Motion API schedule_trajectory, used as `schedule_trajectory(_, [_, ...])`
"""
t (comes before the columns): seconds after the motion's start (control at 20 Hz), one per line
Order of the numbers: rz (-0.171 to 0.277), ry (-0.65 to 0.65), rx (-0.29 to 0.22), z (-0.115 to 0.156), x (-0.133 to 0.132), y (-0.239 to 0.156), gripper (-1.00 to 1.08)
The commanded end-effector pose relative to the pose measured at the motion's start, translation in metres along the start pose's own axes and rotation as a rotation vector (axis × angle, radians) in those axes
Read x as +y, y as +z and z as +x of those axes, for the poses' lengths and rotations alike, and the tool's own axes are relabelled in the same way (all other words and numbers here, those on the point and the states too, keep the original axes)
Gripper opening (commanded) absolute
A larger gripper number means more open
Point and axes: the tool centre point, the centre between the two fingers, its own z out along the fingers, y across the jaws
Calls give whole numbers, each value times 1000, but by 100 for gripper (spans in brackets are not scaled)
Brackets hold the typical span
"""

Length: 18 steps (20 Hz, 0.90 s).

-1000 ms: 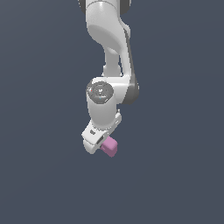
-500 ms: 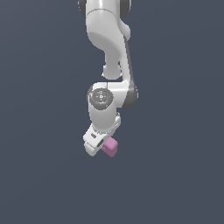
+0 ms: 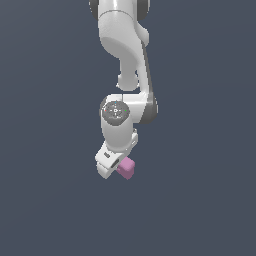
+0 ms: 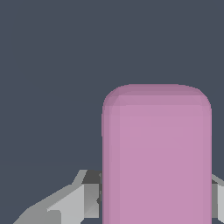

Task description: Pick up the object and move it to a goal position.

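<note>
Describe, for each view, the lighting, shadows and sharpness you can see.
Exterior view: flat, even light, no cast shadows on the plain grey backdrop; soft shading on the white arm; pink block crisp. Wrist view: the block fills much of the frame, evenly lit, no glare; gripper edges look jagged, not blurred.

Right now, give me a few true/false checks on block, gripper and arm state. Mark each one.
1. The gripper is shut on the pink block. True: in the wrist view a finger sits against each side of the block.
2. The block is blue. False: it is pink.
3. The block lies apart from the gripper. False: it is between the fingers at the arm's lower end.
4. The block's corners are rounded. True.
5. A second block is visible. False: only one shows in either view.
</note>
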Motion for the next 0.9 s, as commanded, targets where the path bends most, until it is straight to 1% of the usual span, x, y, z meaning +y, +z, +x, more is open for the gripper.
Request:
schedule_trajectory(0.0, [0, 0, 0, 0, 0, 0, -100])
schedule_trajectory(0.2, [0, 0, 0, 5, -4, -8, -100])
schedule_trajectory(0.4, [0, 0, 0, 16, -14, -28, -100])
schedule_trajectory(0.6, [-1, 0, -1, 33, -31, -59, -100])
schedule_trajectory(0.85, [-1, 0, -1, 61, -55, -106, -100])
